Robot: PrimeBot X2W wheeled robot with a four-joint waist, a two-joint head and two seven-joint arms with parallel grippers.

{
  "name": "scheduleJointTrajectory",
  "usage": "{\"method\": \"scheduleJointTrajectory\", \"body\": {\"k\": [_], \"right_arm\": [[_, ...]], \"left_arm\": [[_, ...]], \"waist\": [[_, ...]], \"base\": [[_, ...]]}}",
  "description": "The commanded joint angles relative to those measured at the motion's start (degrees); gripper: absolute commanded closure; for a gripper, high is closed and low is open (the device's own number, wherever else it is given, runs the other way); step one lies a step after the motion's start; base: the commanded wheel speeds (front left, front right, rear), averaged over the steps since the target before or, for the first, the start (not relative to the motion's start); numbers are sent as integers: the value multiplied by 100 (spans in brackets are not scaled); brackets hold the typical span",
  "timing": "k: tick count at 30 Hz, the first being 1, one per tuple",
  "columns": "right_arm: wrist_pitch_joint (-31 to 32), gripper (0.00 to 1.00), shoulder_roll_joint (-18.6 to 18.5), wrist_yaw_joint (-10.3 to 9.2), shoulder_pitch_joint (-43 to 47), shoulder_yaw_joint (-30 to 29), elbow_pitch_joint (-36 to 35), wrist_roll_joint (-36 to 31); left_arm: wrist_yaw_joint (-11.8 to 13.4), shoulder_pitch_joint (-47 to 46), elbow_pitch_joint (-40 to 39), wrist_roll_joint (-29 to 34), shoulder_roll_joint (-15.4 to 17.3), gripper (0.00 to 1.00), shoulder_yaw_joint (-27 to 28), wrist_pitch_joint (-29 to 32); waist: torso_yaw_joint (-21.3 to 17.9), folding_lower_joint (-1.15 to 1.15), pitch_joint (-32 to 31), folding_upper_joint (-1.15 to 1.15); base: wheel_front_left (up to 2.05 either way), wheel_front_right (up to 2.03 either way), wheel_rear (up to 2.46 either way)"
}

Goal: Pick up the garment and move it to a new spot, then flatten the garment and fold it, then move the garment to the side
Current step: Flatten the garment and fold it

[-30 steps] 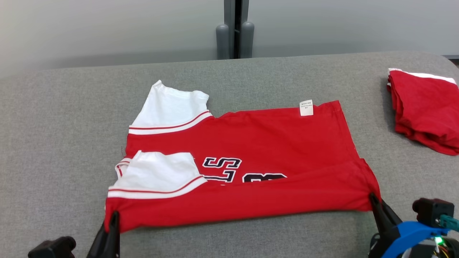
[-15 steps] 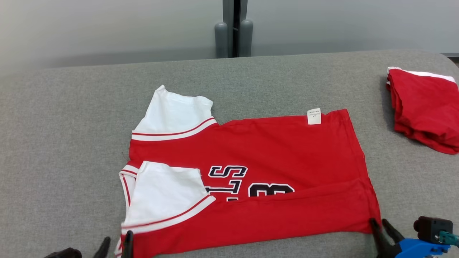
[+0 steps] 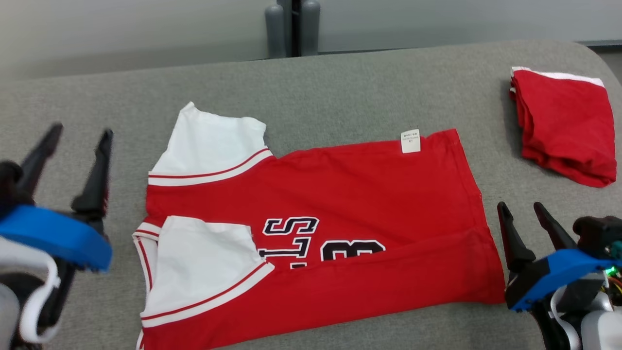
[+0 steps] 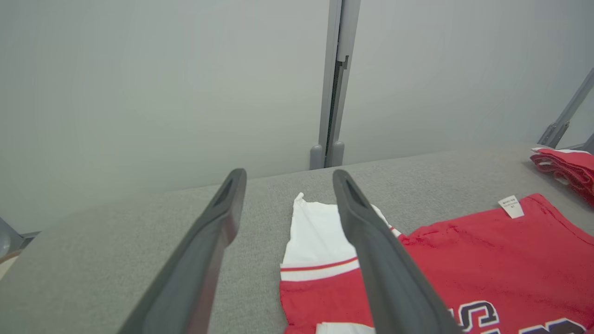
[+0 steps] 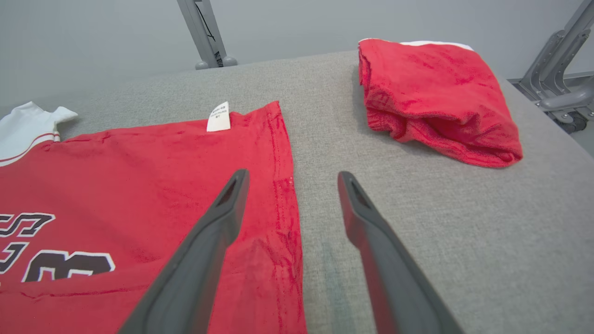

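Now released: garment (image 3: 316, 233), near hem folded over, lies at the near edge of the surface (image 3: 340, 87). Left hand (image 3: 81, 131) and right hand (image 3: 521, 206), lately pinching its corners, both wide, empty. Next fold due.

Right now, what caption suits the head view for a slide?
Both open, the left gripper and right gripper flank the partly folded red jersey on the grey table; another folded garment at right.

Bright, even light; soft shadows (wrist views slightly warped at edges).

Lets go of red fabric jersey with white sleeves (image 3: 340, 194) at both near corners; opens left gripper (image 3: 81, 130) and right gripper (image 3: 520, 206), lifts both clear.
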Motion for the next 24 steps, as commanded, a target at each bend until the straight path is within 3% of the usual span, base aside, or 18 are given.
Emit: {"method": "scheduleJointTrajectory", "body": {"k": [1,5,10,16,24], "right_arm": [[49,0,-9,1,-185,73,-67,-101],[127,0,-9,1,-662,397,-59,-36],[76,0,-11,1,-1206,992,152,70],[-32,0,-11,1,-1615,1482,366,173],[-243,0,-7,1,-1774,1642,604,280]], "left_arm": [[-78,-428,25,80,134,0,-12,174],[-374,-1761,448,192,417,0,-231,779],[-740,-2904,1482,209,520,0,-594,1497],[-1038,-3423,2509,95,808,0,-945,2395],[-1074,-3588,3059,-170,1030,0,-907,2983]], "waist": [[-52,0,116,0],[-287,0,463,0],[-713,0,933,0],[-1169,0,1393,0],[-1511,0,1679,0]], "base": [[0,0,0],[0,0,0],[0,0,0],[0,0,0],[0,0,0]]}}
